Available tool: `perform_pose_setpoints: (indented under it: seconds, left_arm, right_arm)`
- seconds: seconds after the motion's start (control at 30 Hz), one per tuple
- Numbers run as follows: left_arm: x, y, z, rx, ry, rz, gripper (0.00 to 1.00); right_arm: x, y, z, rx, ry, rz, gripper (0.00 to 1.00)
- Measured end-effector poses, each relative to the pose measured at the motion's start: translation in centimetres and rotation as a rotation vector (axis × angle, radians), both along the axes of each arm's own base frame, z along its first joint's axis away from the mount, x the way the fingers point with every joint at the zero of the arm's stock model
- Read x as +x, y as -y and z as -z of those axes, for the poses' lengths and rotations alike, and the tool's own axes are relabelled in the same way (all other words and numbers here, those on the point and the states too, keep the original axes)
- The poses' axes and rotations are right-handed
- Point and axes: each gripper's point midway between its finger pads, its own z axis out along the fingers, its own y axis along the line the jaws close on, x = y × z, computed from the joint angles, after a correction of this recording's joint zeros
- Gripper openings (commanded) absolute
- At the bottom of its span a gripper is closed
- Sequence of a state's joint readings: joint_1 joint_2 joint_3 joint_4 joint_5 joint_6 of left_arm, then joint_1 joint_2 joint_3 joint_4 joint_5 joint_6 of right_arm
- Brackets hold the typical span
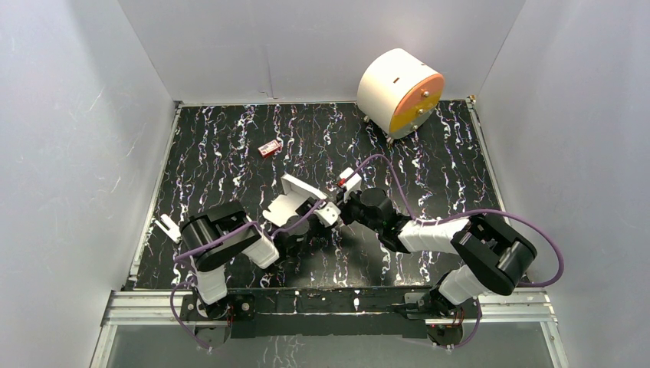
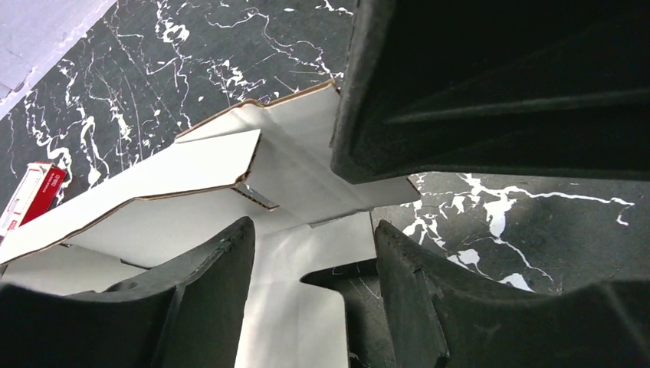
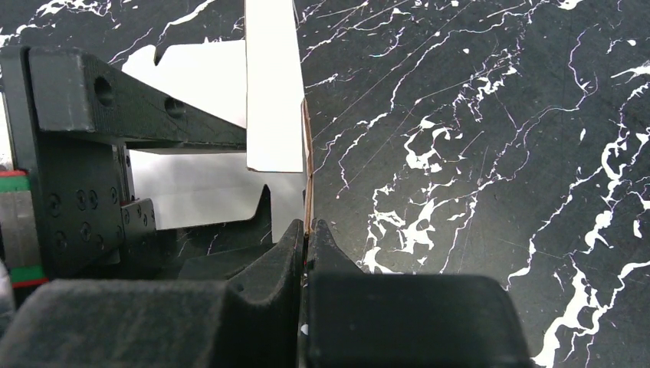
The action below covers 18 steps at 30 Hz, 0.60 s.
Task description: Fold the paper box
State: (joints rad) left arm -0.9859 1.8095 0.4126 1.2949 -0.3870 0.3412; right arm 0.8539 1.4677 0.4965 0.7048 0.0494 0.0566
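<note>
Right gripper (image 3: 307, 230) is clamped on an upright edge of the box (image 1: 295, 201), which sits between it and the left gripper (image 2: 313, 227), whose jaws stand apart over a flap. Folding looks barely begun: one panel is raised, the rest lies flat. White walls (image 1: 77, 153) enclose the black marbled table (image 1: 429, 153). Well beyond both grippers are a cylinder (image 1: 398, 92) and a red item (image 1: 269, 148).

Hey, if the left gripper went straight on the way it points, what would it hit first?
Most likely the paper box: the left gripper, open, points at its white sheet right ahead, though depth is hard to judge.
</note>
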Motion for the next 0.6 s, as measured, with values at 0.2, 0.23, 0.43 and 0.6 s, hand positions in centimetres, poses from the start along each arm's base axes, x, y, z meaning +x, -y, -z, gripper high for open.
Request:
perform_pose_setpoints:
  seconds: [0.2, 0.23, 0.43, 0.6]
  left_arm:
    - [-0.1, 0.1, 0.1, -0.006, -0.004, -0.010, 0.29]
    - [-0.2, 0.1, 0.1, -0.011, -0.007, -0.009, 0.26]
    - [-0.2, 0.4, -0.4, -0.064, -0.024, -0.016, 0.17]
    - [0.3, 0.3, -1.2, -0.148, -0.060, -0.032, 0.12]
  right_arm:
    - [0.0, -0.1, -0.2, 0.005, 0.005, 0.000, 0.00]
    - [0.1, -0.1, -0.2, 0.006, 0.007, 0.000, 0.00]
    - [0.2, -0.1, -0.4, 0.008, 0.017, 0.002, 0.00]
    - [0.5, -0.1, -0.8, 0.015, 0.036, 0.005, 0.00]
